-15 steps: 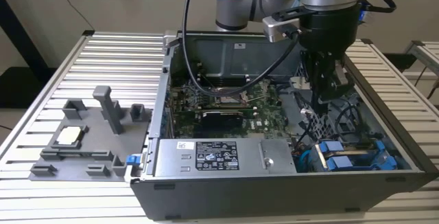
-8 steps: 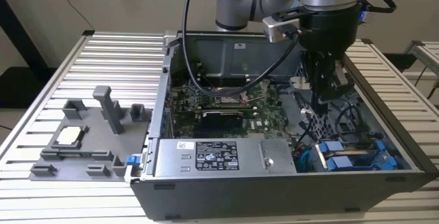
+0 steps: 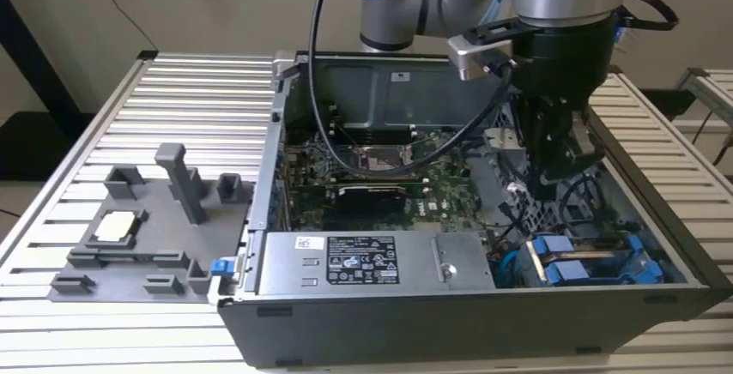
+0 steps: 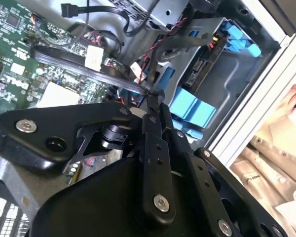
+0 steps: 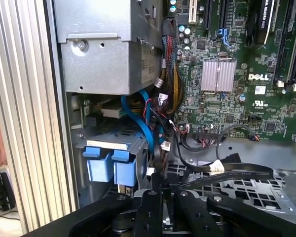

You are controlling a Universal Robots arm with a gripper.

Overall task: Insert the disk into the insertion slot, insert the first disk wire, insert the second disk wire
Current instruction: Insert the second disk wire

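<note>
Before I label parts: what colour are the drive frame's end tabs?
Bright blue end tabs, clearest in the first wrist view.

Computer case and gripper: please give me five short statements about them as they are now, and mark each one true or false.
1. The computer case is open on top. True.
2. The gripper hangs outside the case. False: it reaches inside.
3. The blue tabs sit inside the case. True.
4. The grey tray lies at the exterior view's right of the case. False: at its left.
5. The gripper pinches a flat black wire. True, as far as both wrist views show.

The disk (image 5: 119,148) sits mostly hidden inside the insertion slot (image 5: 108,136).
</note>
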